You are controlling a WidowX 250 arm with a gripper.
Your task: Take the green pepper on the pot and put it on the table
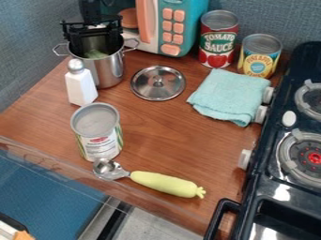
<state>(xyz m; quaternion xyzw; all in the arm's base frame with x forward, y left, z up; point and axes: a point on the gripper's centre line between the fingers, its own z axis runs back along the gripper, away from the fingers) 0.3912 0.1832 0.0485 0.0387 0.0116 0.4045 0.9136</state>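
At the upper left, the black gripper (93,37) hangs over the mouth of the steel pot (108,70), its lower part reaching inside the rim. Down in the pot, just below the gripper, part of a green thing (95,54) shows, likely the green pepper; the pot wall and gripper hide the rest. Whether the gripper touches it I cannot tell. The pot stands on the brown wooden table (156,126).
A white shaker (80,84) stands before the pot, a steel lid (158,83) lies right of it. Around are a can (98,136), a scoop (164,183), a cloth (231,96), two cans behind, a toy microwave (175,26) and a stove (285,164).
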